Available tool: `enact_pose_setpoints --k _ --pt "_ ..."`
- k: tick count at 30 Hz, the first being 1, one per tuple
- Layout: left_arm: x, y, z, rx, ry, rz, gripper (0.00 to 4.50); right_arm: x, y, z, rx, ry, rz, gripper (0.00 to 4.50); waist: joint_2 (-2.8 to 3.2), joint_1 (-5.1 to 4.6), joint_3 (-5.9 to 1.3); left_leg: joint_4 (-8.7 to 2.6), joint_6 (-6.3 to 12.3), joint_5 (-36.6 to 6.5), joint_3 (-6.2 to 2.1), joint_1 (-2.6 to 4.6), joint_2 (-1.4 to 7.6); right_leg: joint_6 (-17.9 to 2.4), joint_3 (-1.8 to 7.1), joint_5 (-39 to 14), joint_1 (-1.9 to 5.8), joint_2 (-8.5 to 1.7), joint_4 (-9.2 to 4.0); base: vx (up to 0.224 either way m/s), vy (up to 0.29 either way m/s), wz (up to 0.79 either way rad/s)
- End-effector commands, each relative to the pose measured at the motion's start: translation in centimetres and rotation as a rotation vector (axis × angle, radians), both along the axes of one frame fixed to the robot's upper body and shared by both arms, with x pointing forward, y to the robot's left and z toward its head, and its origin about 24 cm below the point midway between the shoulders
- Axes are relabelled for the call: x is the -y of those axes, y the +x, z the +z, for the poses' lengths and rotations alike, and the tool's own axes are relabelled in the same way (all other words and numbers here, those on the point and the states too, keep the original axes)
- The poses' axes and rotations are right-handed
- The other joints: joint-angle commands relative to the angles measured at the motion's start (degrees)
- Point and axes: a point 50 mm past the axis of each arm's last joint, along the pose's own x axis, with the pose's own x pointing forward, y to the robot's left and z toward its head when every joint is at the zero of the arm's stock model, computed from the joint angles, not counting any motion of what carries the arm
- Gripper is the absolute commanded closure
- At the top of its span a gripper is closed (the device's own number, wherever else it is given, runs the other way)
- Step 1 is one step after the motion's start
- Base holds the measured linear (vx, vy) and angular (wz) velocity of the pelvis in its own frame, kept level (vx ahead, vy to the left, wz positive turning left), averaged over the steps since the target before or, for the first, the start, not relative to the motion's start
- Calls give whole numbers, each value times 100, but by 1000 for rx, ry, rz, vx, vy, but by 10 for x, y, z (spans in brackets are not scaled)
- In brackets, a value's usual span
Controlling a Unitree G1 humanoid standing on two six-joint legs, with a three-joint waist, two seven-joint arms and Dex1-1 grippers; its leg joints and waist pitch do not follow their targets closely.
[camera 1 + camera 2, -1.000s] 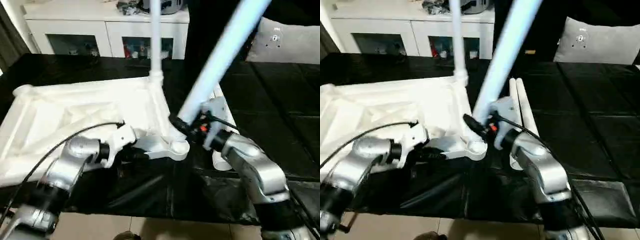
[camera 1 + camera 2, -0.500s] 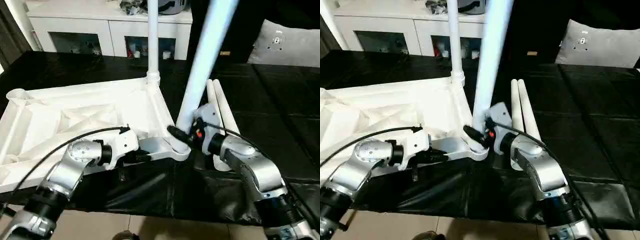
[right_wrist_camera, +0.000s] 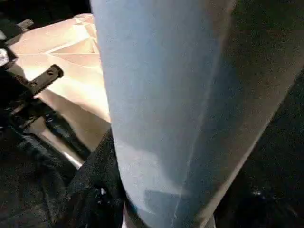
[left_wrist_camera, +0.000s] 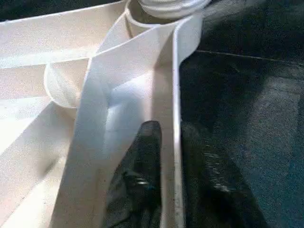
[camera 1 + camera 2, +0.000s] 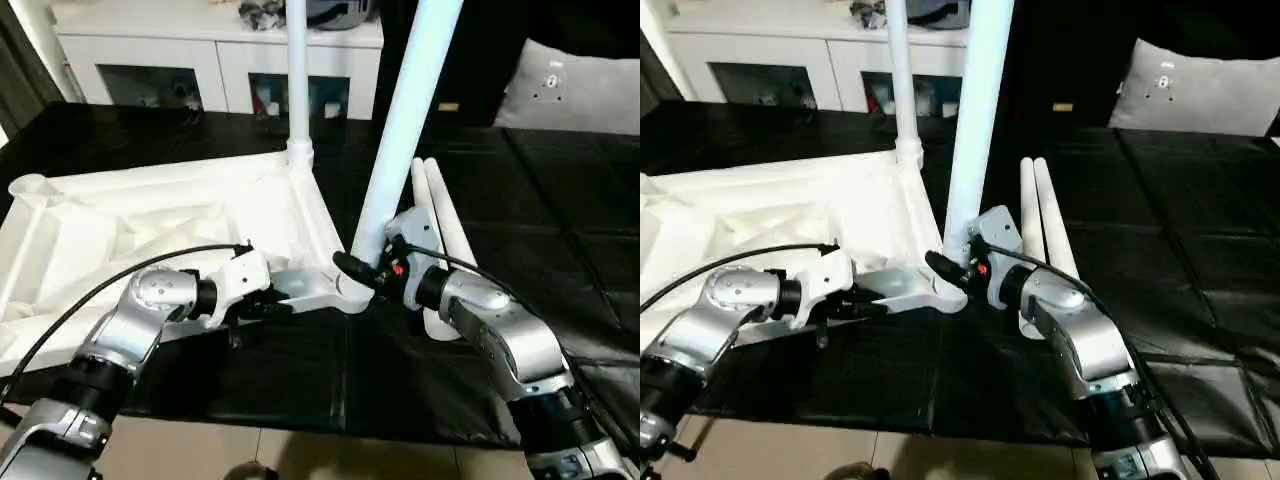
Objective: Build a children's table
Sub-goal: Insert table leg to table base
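Note:
The children's table top (image 5: 150,220) lies upside down, ribs up, on a black-covered surface. One white leg (image 5: 297,70) stands upright in its far corner socket. My right gripper (image 5: 375,272) is shut on a second leg (image 5: 405,130), which stands almost upright with its lower end at the near corner socket (image 5: 350,292). In the right wrist view that leg (image 3: 171,104) rises close in front, with one black finger (image 3: 95,180) against it. My left gripper (image 5: 268,305) is shut on the top's near rim (image 4: 174,95), one finger (image 4: 142,161) inside the wall and the other outside.
Two spare legs (image 5: 445,215) lie side by side on the black cover (image 5: 560,220), right of my right gripper. A white cabinet with glass doors (image 5: 200,60) stands behind. A grey cushion (image 5: 580,85) sits at the far right. Tiled floor (image 5: 300,455) shows below the near edge.
The held leg has swung from leaning right to nearly upright over the near corner socket. My left gripper has stayed on the rim. The camera has shifted a little.

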Motion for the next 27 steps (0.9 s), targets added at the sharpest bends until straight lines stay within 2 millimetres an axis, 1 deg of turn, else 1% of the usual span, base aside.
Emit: enact_pose_setpoints --k 1,4,5,6,7,8,11,12,13,14,15,17,20,23,27 --pt "-7 -1 -12 -47 32 47 352 0 1 2 -4 21 7 261 -4 36 -283 -495 -289 -1687 -142 203 354 -1082 211 -701 51 -485 -507 0 0 0" --pt "-4 1 -13 -42 32 40 350 0 1 1 -6 22 5 261 6 54 -279 -505 -333 -1806 -146 221 364 -1047 215 -870 36 -492 -524 0 0 0" --pt "-1 3 -13 -41 27 41 350 1 1 0 -9 23 2 261 10 61 -278 -509 -352 -1821 -147 217 364 -1034 219 -881 36 -494 -526 0 0 0" --pt "0 3 -14 -42 26 41 350 1 1 0 -9 24 1 261 27 64 -277 -512 -379 -1861 -151 221 363 -1020 217 -923 34 -496 -526 0 0 0" --pt "0 4 -14 -43 25 41 350 1 1 0 -10 24 1 261 19 61 -271 -517 -389 -1905 -146 225 360 -1009 217 -973 24 -489 -536 0 0 0" --pt "2 5 -14 -45 24 42 350 1 0 0 -11 23 0 261 10 69 -272 -517 -404 -1943 -151 225 366 -1000 223 -1034 30 -504 -541 0 0 0" --pt "5 8 -15 -43 16 48 350 2 0 -1 -12 20 -3 261 0 94 -278 -516 -395 -1892 -152 221 369 -975 226 -1009 31 -508 -542 0 0 0" --pt "6 9 -15 -45 10 57 367 3 -1 -1 -13 20 -5 261 40 96 -278 -515 -413 -1899 -150 222 368 -973 227 -929 24 -500 -546 0 0 0" --pt "6 9 -15 -45 10 60 377 3 -1 -1 -13 19 -6 261 32 98 -280 -516 -416 -1899 -151 222 367 -975 225 -904 26 -498 -541 0 0 0" --pt "7 10 -16 -41 20 59 377 3 -1 -2 -14 19 -8 261 35 103 -282 -519 -417 -1908 -158 218 366 -976 221 -885 34 -500 -534 0 0 0" --pt "6 11 -18 -44 54 53 384 4 -2 -2 -14 18 -11 261 47 104 -281 -519 -416 -1915 -158 216 364 -967 223 -902 33 -502 -541 0 0 0" --pt "5 11 -20 -44 75 45 396 4 -2 -2 -14 18 -12 261 38 101 -282 -527 -432 -1946 -163 216 370 -950 222 -901 35 -506 -542 0 0 0" --pt "3 11 -23 -51 114 38 419 5 -2 -2 -13 19 -14 261 42 96 -279 -528 -427 -1972 -164 218 372 -958 224 -941 30 -507 -546 0 0 0" --pt "1 11 -25 -72 152 30 445 4 -2 -1 -7 21 -17 261 41 104 -273 -532 -442 -2055 -168 227 374 -960 231 -1118 20 -520 -563 0 0 0" --pt "1 12 -22 -73 130 19 449 4 -1 1 2 24 -16 261 36 102 -260 -545 -454 -2154 -175 227 379 -938 234 -1345 8 -528 -583 0 0 0"
